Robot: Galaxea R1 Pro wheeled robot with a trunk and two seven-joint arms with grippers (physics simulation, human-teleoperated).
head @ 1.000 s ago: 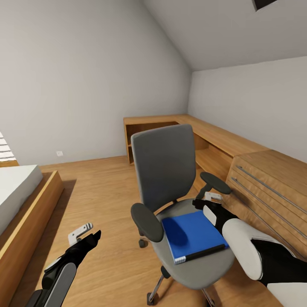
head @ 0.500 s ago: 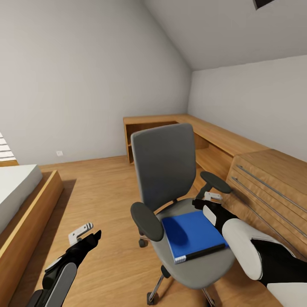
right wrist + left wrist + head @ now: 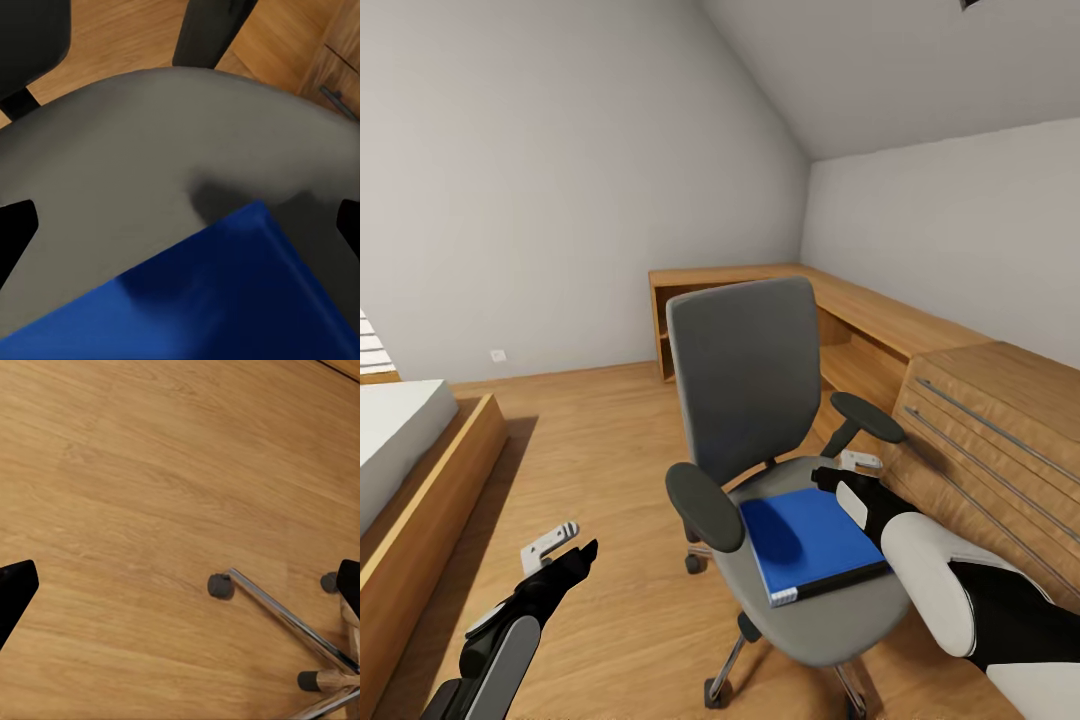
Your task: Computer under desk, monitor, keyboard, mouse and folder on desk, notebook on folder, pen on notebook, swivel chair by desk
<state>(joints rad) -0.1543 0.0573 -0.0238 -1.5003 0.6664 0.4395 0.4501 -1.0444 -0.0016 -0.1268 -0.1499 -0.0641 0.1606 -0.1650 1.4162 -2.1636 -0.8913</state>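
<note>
**Inspector A:** We record the folder (image 3: 812,545) lying flat on the seat of the swivel chair (image 3: 745,385), dark spine edge toward the robot. The chair stands on the wood floor (image 3: 600,450), beside a wooden drawer cabinet (image 3: 990,440).

**Inspector B:** We note the right tool (image 3: 838,478) hovering over the folder's far corner, jaws wide and nothing held; its fingertips (image 3: 16,232) straddle that corner in the right wrist view.

**A:** The left tool (image 3: 565,550) hangs over bare floor, jaws also spread, near a chair caster (image 3: 220,585).

**B:** We judge the step to be picking up the folder. We advise lowering onto an overhanging edge, since a flat folder offers little to pinch, and closing gently so the chair does not roll.
</note>
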